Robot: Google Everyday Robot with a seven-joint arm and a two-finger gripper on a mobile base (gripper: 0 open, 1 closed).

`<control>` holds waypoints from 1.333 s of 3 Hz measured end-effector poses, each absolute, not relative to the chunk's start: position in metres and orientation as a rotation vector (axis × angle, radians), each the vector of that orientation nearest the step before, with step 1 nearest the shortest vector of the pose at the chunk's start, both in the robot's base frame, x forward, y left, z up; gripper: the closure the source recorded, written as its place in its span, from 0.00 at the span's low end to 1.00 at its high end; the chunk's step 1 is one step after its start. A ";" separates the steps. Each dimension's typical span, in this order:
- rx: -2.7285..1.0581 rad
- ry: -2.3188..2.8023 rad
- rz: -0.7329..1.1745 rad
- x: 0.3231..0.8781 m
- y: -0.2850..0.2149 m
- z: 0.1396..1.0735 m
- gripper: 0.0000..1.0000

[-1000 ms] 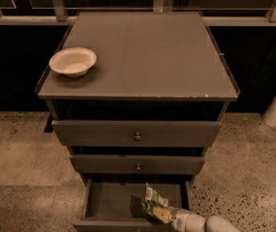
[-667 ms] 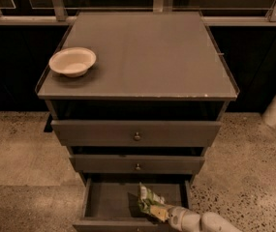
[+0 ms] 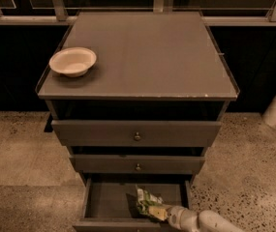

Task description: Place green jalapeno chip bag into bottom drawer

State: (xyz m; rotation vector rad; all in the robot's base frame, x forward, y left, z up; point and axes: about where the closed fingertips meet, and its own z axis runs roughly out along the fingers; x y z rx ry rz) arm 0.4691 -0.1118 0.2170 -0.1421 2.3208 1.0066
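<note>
One second has carried the green jalapeno chip bag [image 3: 147, 203] slightly toward nine o'clock inside the open bottom drawer [image 3: 108, 202], low over its floor, so release looks near. The gripper [image 3: 158, 212], reaching in from five o'clock, touches the bag; whether it clasps it or has loosened cannot be told.

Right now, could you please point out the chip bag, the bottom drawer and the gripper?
green jalapeno chip bag [image 3: 147, 201], camera view, crumpled middle.
bottom drawer [image 3: 109, 199], camera view, bare floor.
gripper [image 3: 161, 212], camera view, its tip, in drawer's right.
</note>
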 end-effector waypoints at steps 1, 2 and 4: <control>-0.120 2.361 1.005 0.465 -0.114 0.203 1.00; -0.120 2.362 1.005 0.464 -0.114 0.203 0.81; -0.120 2.362 1.006 0.464 -0.114 0.203 0.34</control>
